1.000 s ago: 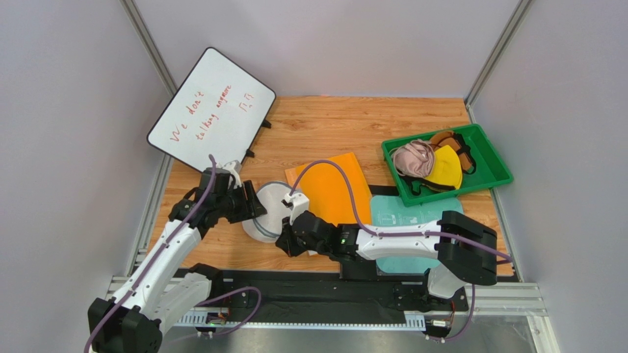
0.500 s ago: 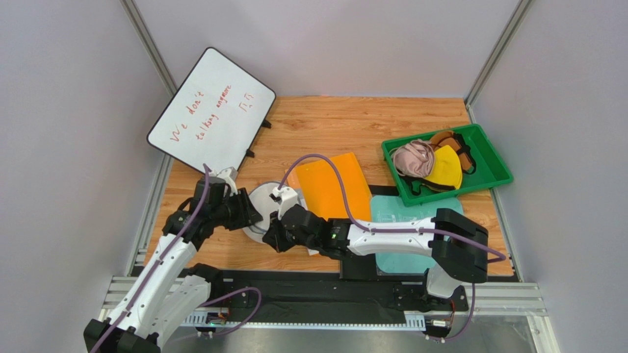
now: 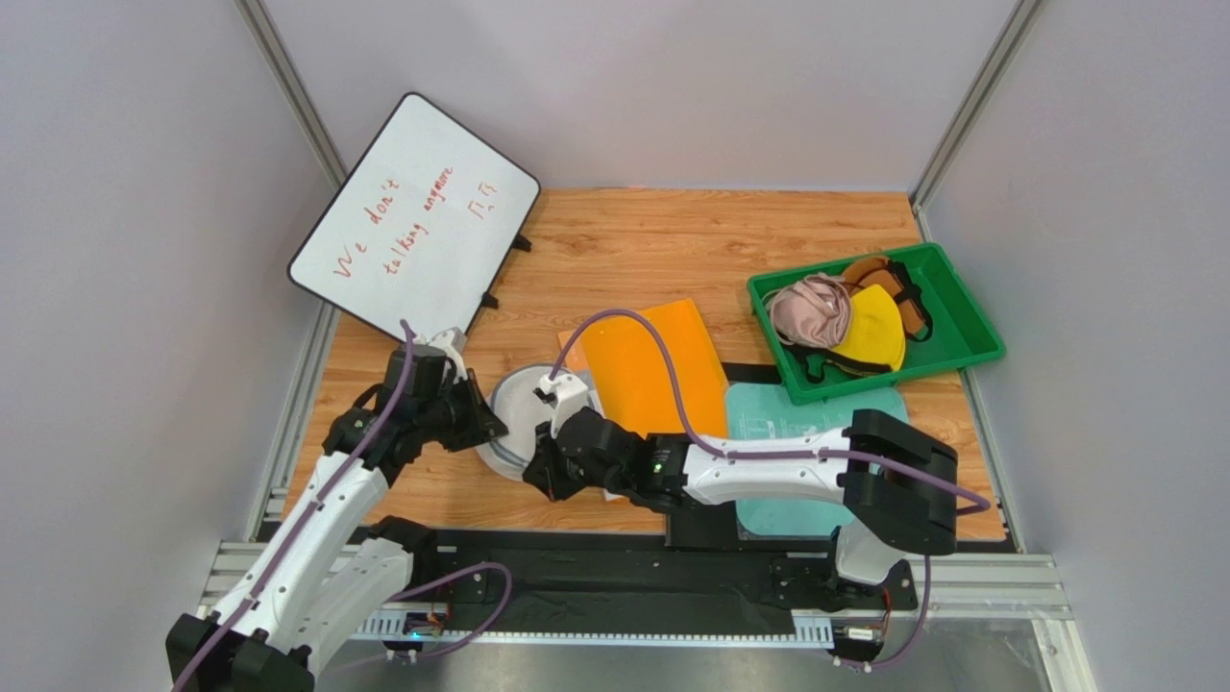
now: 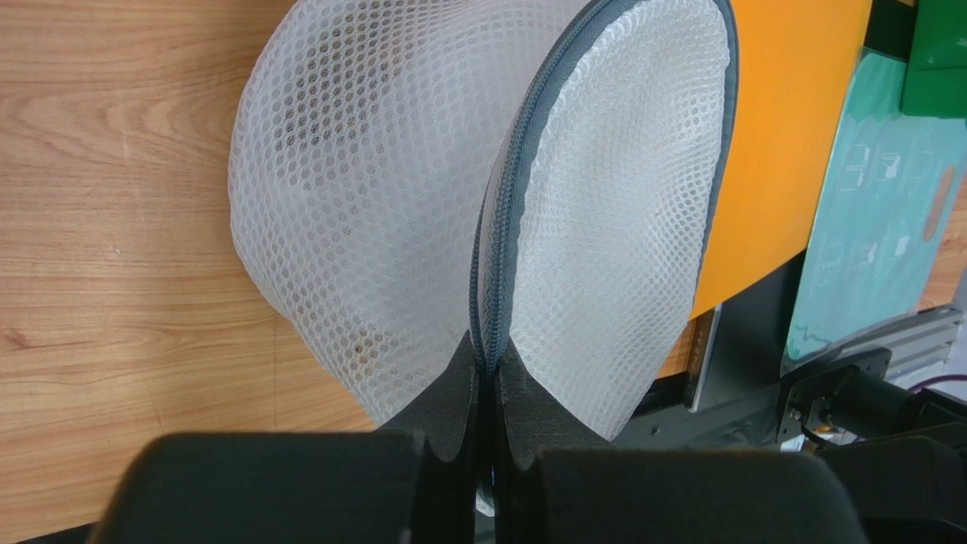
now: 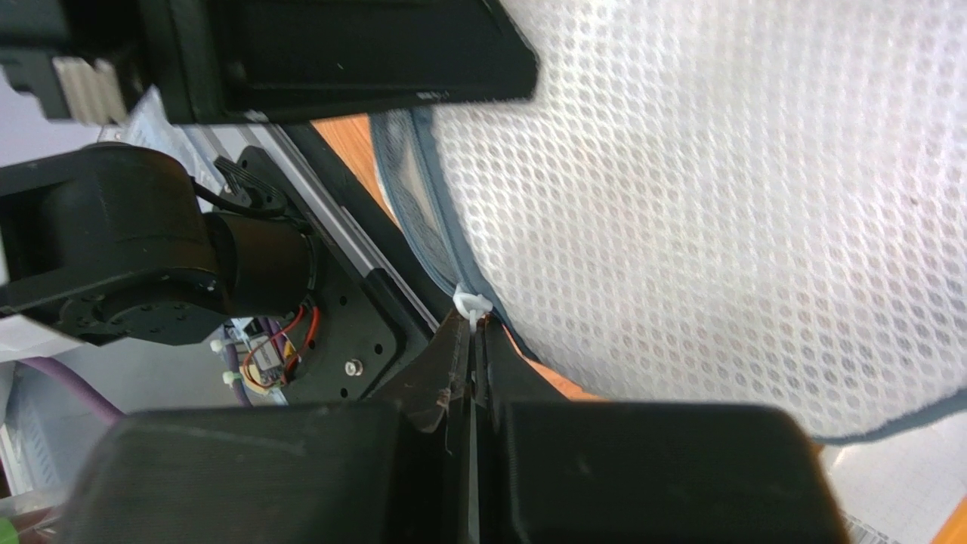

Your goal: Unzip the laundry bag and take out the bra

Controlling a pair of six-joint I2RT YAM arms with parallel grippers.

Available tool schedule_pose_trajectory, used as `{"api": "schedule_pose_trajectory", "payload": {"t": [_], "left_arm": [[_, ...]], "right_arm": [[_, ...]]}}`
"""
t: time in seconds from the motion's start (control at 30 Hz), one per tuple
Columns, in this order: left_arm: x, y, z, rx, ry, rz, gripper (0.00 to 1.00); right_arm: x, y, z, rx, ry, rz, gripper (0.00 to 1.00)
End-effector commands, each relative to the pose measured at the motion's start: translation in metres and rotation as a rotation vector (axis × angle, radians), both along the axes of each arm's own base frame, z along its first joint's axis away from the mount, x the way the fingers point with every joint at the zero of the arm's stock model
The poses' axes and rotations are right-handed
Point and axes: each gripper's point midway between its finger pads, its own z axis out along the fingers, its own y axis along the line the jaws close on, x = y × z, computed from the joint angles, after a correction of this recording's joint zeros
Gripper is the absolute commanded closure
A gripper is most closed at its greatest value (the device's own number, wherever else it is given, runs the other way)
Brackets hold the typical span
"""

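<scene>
Round white mesh laundry bag (image 3: 514, 411) was held on edge between both arms at the front left of the wooden desk (image 3: 693, 245), zipped shut.

The mustard-brown bra was not plainly visible. Only a faint brownish shade (image 4: 361, 349) showed through the mesh, so it probably lay inside. The left jaws were clamped together on the dark grey zipper rim (image 4: 516, 193), and the right jaws were pressed shut on the small white pull tab (image 5: 468, 304). To open it cleanly, the left side would best anchor the rim firmly while the right drew the tab along the curve, following the teeth rather than tugging outward.
</scene>
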Motion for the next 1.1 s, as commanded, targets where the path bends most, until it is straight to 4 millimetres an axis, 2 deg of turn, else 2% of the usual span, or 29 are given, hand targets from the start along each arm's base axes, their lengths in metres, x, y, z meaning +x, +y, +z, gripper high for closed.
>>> {"api": "schedule_pose_trajectory", "payload": {"t": [0.0,0.13,0.3,0.4,0.47,0.5,0.6,0.67,0.83,0.87,0.9,0.93,0.97,1.0,1.07], "left_arm": [[0.009,0.007,0.006,0.029,-0.040,0.039,1.00],[0.010,0.010,0.009,0.039,-0.049,0.052,1.00],[0.010,0.010,0.011,0.035,-0.055,0.058,1.00],[0.008,0.006,0.015,0.009,-0.066,0.036,0.98],[0.007,0.003,0.020,-0.005,-0.085,0.024,0.82],[0.006,0.003,0.023,-0.012,-0.091,0.020,0.58],[0.005,0.005,0.032,-0.012,-0.119,0.026,0.29],[0.005,0.007,0.040,-0.007,-0.143,0.034,0.24],[0.005,0.011,0.045,0.007,-0.152,0.042,0.24],[0.005,0.010,0.045,0.006,-0.155,0.043,0.24],[0.005,0.011,0.046,0.004,-0.157,0.047,0.24],[0.005,0.011,0.045,0.004,-0.158,0.048,0.24],[0.005,0.011,0.046,0.003,-0.164,0.049,0.24],[0.005,0.012,0.047,0.005,-0.171,0.053,0.25],[0.005,0.014,0.047,0.012,-0.178,0.054,0.25]], "right_arm": [[0.005,-0.016,0.004,0.006,-0.019,-0.046,1.00],[0.003,-0.035,-0.013,-0.030,0.002,-0.067,1.00],[0.008,-0.052,-0.022,-0.058,0.000,-0.101,1.00],[0.012,-0.059,-0.020,-0.067,-0.015,-0.110,1.00],[0.014,-0.060,-0.014,-0.077,-0.036,-0.102,1.00],[0.016,-0.062,-0.013,-0.094,-0.069,-0.086,1.00],[0.018,-0.074,-0.014,-0.169,-0.111,-0.070,1.00],[0.018,-0.086,-0.016,-0.223,-0.142,-0.047,1.00],[0.025,-0.124,-0.024,-0.365,-0.195,-0.081,1.00],[0.028,-0.130,-0.025,-0.387,-0.207,-0.101,0.97],[0.029,-0.134,-0.023,-0.395,-0.212,-0.111,0.89],[0.029,-0.141,-0.025,-0.420,-0.212,-0.115,0.76],[0.029,-0.144,-0.023,-0.425,-0.216,-0.117,0.48],[0.029,-0.145,-0.018,-0.414,-0.218,-0.115,0.38],[0.025,-0.146,-0.011,-0.401,-0.215,-0.095,0.26]]}}
